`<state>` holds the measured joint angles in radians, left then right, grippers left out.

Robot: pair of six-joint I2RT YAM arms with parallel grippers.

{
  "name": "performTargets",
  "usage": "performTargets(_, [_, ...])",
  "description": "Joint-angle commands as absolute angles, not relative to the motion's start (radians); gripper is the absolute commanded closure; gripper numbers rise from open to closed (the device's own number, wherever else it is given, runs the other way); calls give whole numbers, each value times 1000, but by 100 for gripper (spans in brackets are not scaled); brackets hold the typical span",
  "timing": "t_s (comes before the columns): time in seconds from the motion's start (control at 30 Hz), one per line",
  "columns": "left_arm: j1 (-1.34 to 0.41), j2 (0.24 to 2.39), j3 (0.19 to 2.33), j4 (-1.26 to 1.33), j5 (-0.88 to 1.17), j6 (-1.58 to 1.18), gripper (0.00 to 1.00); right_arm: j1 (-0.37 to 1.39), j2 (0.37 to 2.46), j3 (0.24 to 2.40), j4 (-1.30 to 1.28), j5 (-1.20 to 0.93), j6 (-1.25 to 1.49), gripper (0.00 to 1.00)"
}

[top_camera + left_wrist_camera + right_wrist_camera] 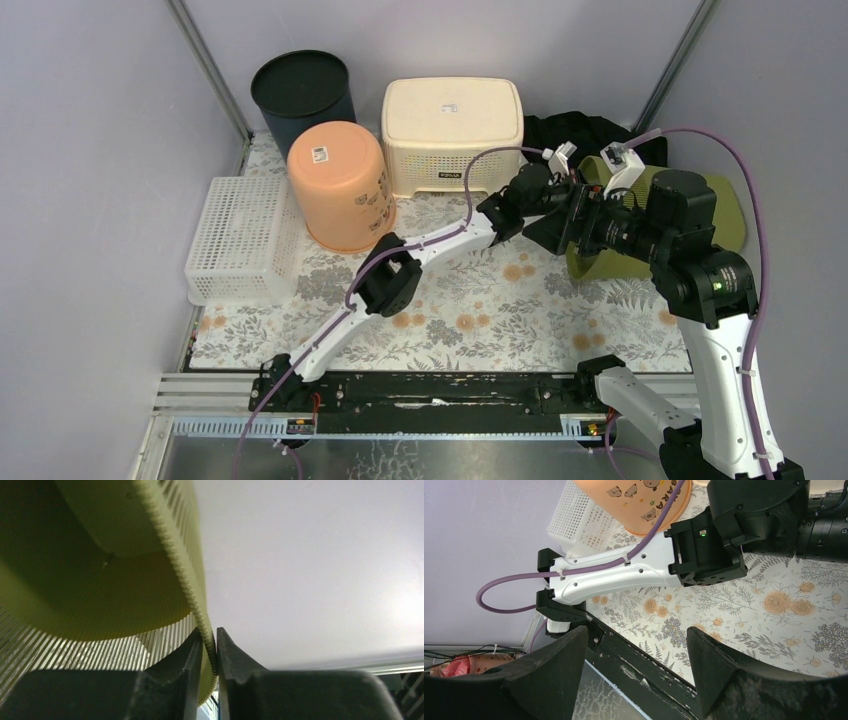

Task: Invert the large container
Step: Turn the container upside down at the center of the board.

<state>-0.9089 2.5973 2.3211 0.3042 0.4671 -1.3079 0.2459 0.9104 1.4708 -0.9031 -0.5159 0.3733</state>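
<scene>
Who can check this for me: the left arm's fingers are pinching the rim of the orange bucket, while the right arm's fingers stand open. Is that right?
Not quite. The left fingers pinch the rim of the yellow-green slatted container, not the orange bucket, which stands untouched at the back left. The left wrist view shows it. The right fingers do stand open.

Orange bucket inverted beside cream basket; black bin behind; white crate left.
</scene>
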Motion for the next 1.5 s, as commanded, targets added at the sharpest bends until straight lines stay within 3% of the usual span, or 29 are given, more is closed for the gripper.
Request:
performTargets(0.0, [-914,2595,2343,236,406,-1250,84,245,905,1469,-859,-527,376,21])
performTargets(0.1, [-913,2495,2231,207,369,-1209,91,243,905,1480,-868,-523,376,21])
performTargets(0.4, [-884,2173,1761,311,314,-1179,97,244,905,1522,-890,-523,395,21])
performTargets(0.7, [-816,1813,1283,384,320,-1162,97,244,952,1563,-929,-416,350,21])
performTargets(0.87, [-782,1673,1161,313,395,-1115,96,243,1012,1547,-942,-264,296,20])
performTargets(0.93, [-771,1631,1123,279,411,-1091,90,243,1034,1546,-954,-189,271,19])
performTargets(1.03, [-748,1582,1081,253,427,-1063,60,227,1064,1541,-955,-107,246,10])
performTargets(1.1, [-732,1565,1077,247,426,-1058,49,197,1086,1540,-947,-100,235,4])
performTargets(1.47, [-684,1679,1278,180,457,-1051,40,43,1167,1551,-872,-223,267,1])
